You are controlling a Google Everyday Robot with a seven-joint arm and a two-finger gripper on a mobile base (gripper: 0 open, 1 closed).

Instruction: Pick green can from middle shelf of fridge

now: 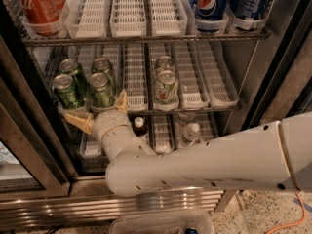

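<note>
Fridge [253, 72]: steel drinks cooler standing open, dark door frames, ribbed base at the bottom. Top rack: red cans [36, 6] at left, blue cans [212, 4] at right, white trays [129, 13] between them. Middle shelf [187, 77]: wire rack carrying white slotted lanes; four green cans [73, 71] upright at its left end, two lanes of two; two pale cans [165, 87] upright in a centre lane, one behind the other. Bottom rack: small bottles [191, 130], partly hidden. Arm [204, 165]: white, entering from the right and crossing in front of the bottom rack. Gripper [94, 103]: at the front edge of the middle shelf, just below the front green cans; tan fingers [78, 121] spread wide apart, one pointing left beneath the front-left can, the other pointing up just right of the front-right green can [101, 89]; nothing clamped; whether a finger touches that can cannot be told
</note>
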